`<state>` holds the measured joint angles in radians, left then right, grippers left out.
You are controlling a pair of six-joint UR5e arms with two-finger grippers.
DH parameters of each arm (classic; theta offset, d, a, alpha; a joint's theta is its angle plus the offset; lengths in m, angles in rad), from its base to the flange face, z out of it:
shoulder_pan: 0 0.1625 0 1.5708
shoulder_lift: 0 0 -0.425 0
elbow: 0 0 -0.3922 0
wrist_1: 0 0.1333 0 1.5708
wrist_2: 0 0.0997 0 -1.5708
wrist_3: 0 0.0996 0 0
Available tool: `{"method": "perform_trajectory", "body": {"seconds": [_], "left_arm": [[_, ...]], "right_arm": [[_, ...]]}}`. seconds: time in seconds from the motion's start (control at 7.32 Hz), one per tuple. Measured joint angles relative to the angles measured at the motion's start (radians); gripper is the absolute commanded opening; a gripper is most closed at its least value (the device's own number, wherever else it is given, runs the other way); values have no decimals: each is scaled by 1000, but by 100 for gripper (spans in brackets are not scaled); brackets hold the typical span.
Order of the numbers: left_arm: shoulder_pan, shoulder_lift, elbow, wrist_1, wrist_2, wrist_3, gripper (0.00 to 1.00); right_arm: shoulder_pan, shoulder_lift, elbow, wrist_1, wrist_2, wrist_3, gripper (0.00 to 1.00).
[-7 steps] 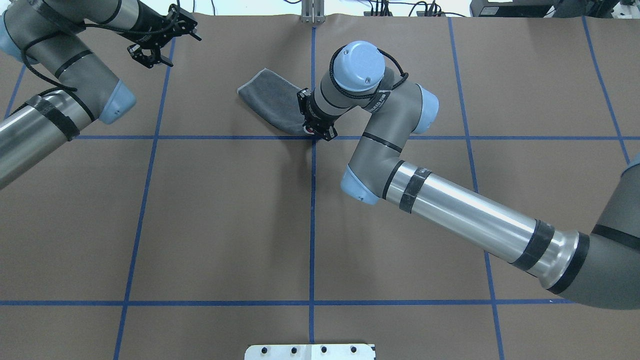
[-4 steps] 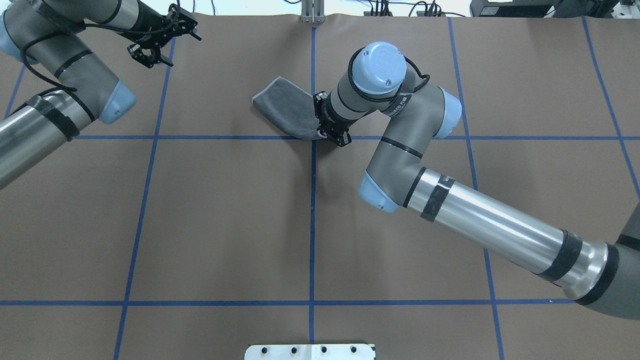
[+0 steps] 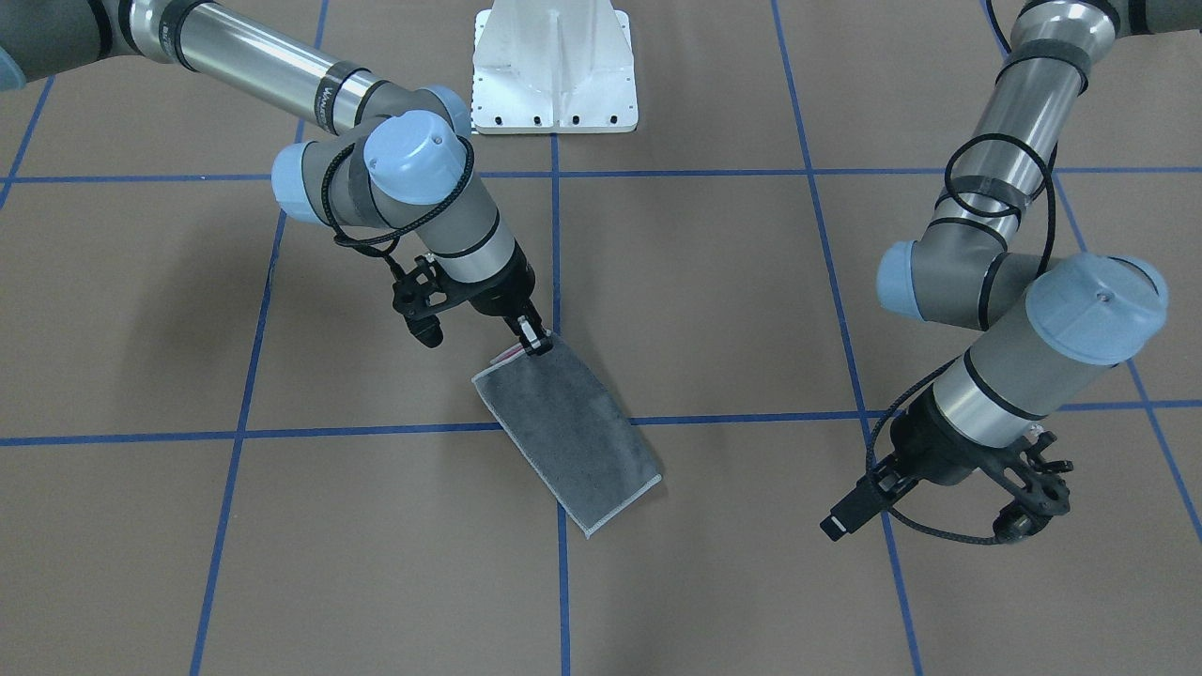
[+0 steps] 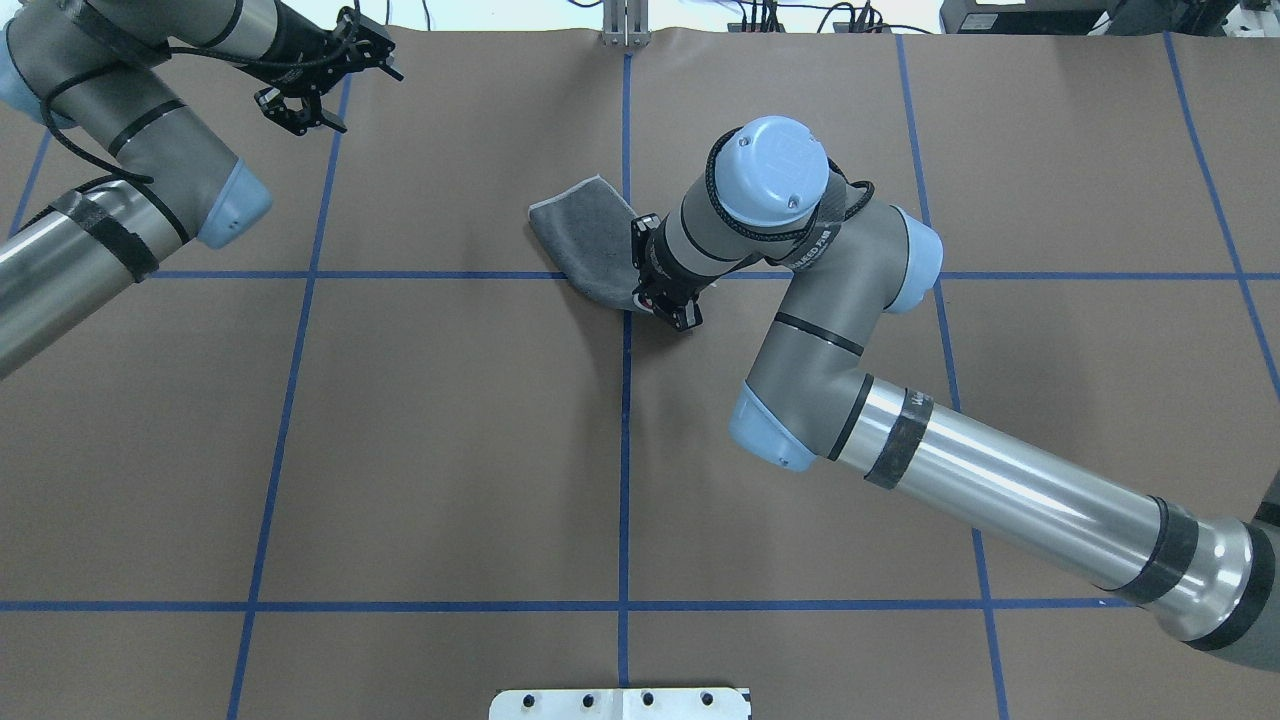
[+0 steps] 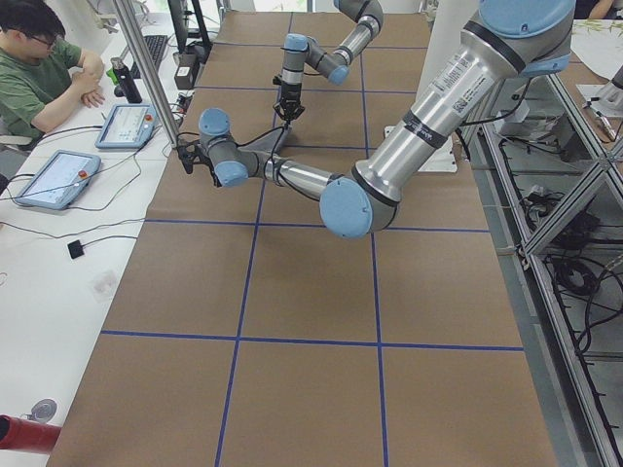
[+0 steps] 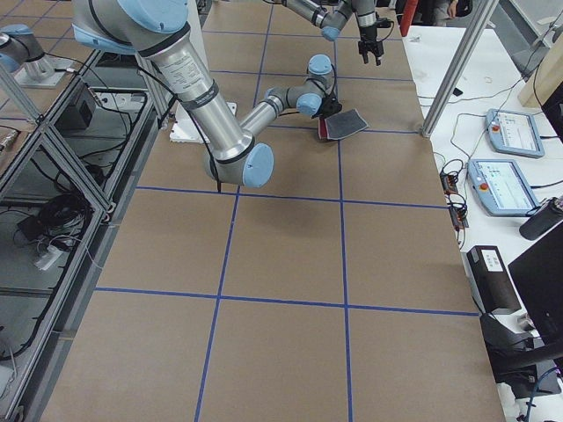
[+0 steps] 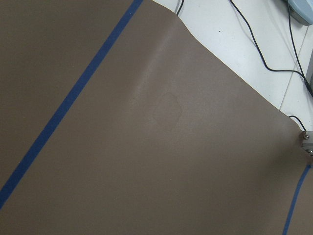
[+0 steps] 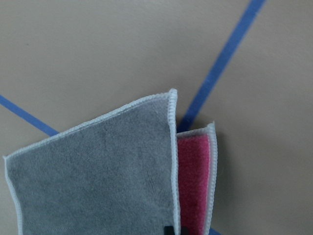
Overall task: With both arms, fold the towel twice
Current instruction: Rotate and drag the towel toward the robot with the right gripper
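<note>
the towel [image 3: 573, 441] is a long folded rectangle of nubbly terry, dark grey on the outside and trimmed in pale stitching. it lies slantwise in the far half of the desk [image 3: 714, 282], over the crossing of blue tape [image 4: 400, 606] on the centre line. in the right wrist view its two layers do not quite match, and a strip of fuzzy pink shows under the grey edge. the desk is covered in smooth matte brown paper.

the right gripper [image 3: 534, 343] is pinched tight on the towel's near corner, which it holds raised while the rest lies flat. the right arm [image 4: 1000, 490] reaches in from the near right corner, elbow bent and wrist tipped steeply down.

the left gripper [image 4: 300, 113] hangs over the far left corner with its fingers spread and nothing between them. the left arm [image 4: 60, 250] is reaching forward.
</note>
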<state>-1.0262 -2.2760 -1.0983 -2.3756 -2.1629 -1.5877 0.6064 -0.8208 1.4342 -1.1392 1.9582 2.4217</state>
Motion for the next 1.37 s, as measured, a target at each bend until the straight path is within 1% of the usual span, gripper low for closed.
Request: {"method": "perform_trajectory", "body": {"seconds": [0.55,1.37], "left_arm": [[0,10,-3,-1,1,0,100],[1,24,-16,-1,2,0,100]], "right_arm": [[-47,-25,105,-77,-14,101,0],[-148,8,118,-97,-80,153,0]]}}
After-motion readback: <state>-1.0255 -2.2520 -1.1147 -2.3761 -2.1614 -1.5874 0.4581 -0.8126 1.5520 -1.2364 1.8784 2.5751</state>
